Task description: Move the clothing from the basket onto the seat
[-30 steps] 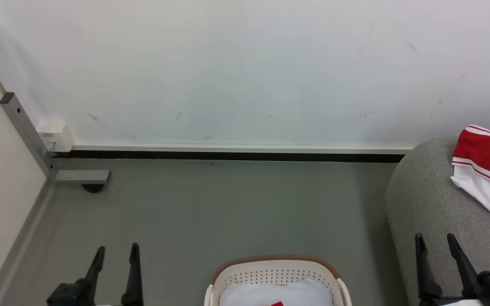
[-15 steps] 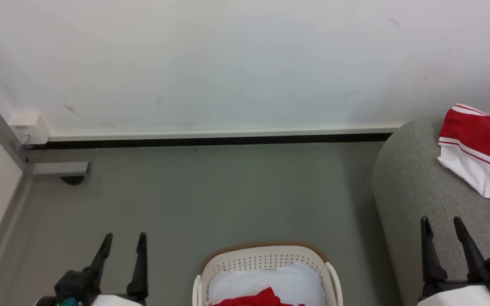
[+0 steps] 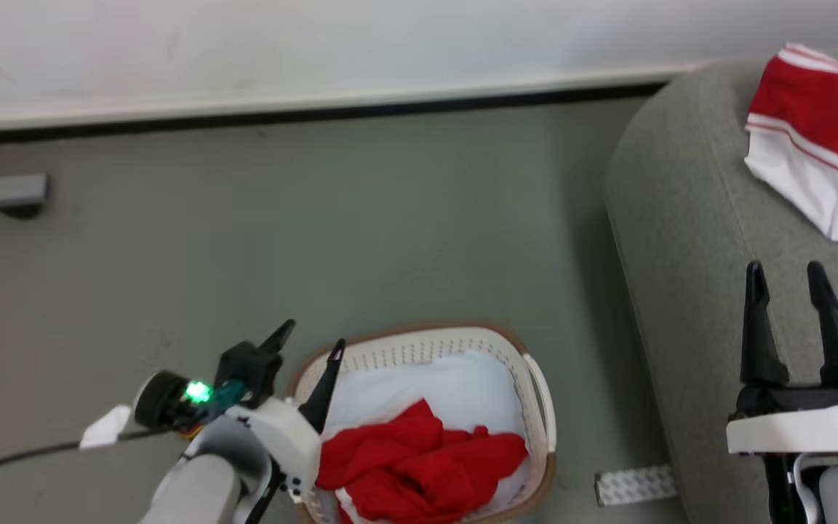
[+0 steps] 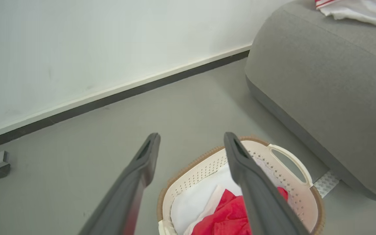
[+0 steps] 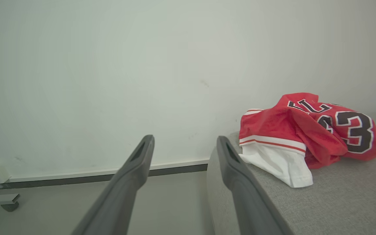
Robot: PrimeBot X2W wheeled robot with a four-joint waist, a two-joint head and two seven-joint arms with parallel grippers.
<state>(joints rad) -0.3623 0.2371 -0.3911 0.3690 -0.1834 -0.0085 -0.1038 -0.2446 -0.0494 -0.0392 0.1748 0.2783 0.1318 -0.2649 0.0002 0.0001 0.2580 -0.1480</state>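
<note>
A crumpled, soft red garment (image 3: 419,458) lies in the oval cream basket (image 3: 537,393), on top of a smooth white pad (image 3: 463,378). The left pincer (image 3: 313,335) hovers at the basket's left rim, spread wide and empty. This looks like the reach for the next piece; the pincer likely needs to dip and close on a raised fold. Right of the basket sits the rounded grey fabric sofa (image 3: 688,233), carrying a red-and-white jersey (image 3: 812,109). The right pincer (image 3: 785,269), open and empty, hangs over it.

clothing (image 3: 419,458): red, white striped trim | basket (image 3: 419,354): cream, perforated, brown rim | seat (image 3: 681,218): light grey | wall (image 3: 390,44): white
</note>
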